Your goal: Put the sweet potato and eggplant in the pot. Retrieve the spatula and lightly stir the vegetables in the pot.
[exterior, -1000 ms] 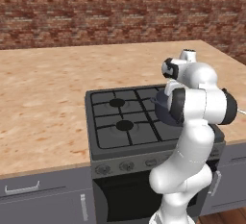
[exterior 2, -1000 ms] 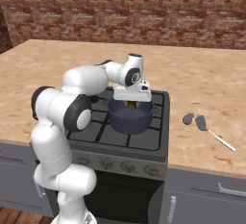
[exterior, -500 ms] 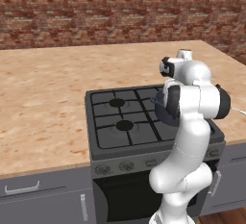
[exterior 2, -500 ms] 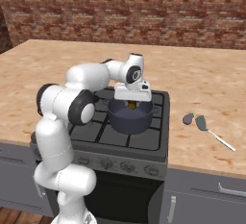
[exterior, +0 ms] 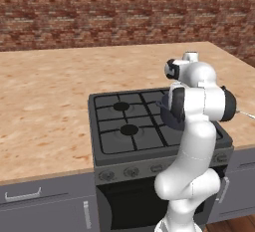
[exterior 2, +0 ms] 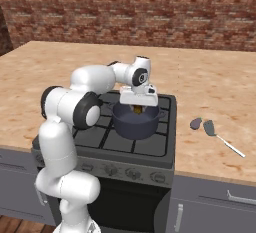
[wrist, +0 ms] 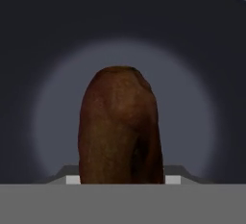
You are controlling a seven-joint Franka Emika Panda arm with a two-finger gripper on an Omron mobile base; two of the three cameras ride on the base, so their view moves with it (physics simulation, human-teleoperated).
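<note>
The dark blue-grey pot stands on the stove's right front burner. My gripper hangs straight down into its mouth, shut on the orange-brown sweet potato. In the hand view the sweet potato stands upright between the jaws, with the pot's bare floor beneath it. The small purple eggplant lies on the counter right of the stove, close beside the spatula, whose pale handle points toward the front right. From the left base view, my arm covers most of the pot.
The black four-burner stove is set in a light wooden counter backed by a brick wall. Grey drawers run below the counter's front edge. Both left burners are bare.
The hand has stayed over the pot with the sweet potato in its grip. Only the elbow and upper arm have swung a little.
</note>
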